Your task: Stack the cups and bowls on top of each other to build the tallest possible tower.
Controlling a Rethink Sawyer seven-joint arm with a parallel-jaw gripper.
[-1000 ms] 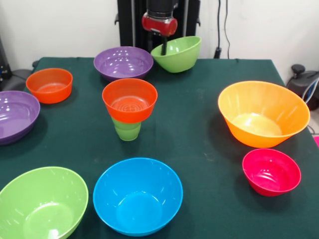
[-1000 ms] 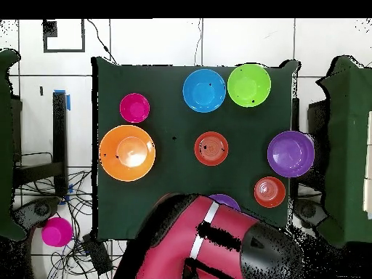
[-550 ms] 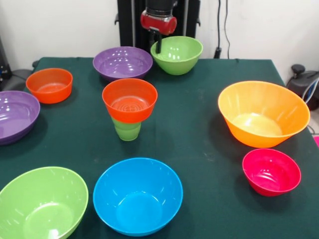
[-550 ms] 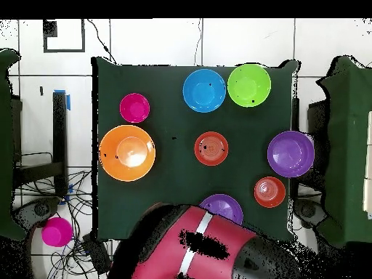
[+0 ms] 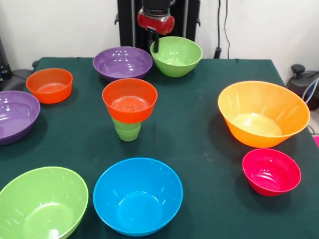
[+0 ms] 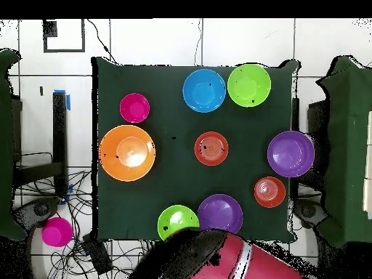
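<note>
Front view: gripper (image 5: 155,46) at the tabletop's (image 5: 199,134) far edge, one dark finger (image 5: 155,44) reaching down to the rim of the lime-green bowl (image 5: 176,56), which sits upright just beside the purple bowl (image 5: 122,62); cannot tell if the fingers are parted or pinching that rim. The tower (image 5: 129,107), an orange-red bowl seated in the light-green cup (image 5: 127,130), stands mid-table, well apart from the fingers. Step in hand looks like grasping the lime-green bowl; best to pinch the rim firmly, lift it level, clear the purple bowl, then centre it over the tower. Overhead view: lime-green bowl (image 6: 178,221) near the tabletop's bottom edge, touching the purple bowl (image 6: 220,213), arm (image 6: 232,265) just below it, fingers hidden; tower (image 6: 211,148) near centre
</note>
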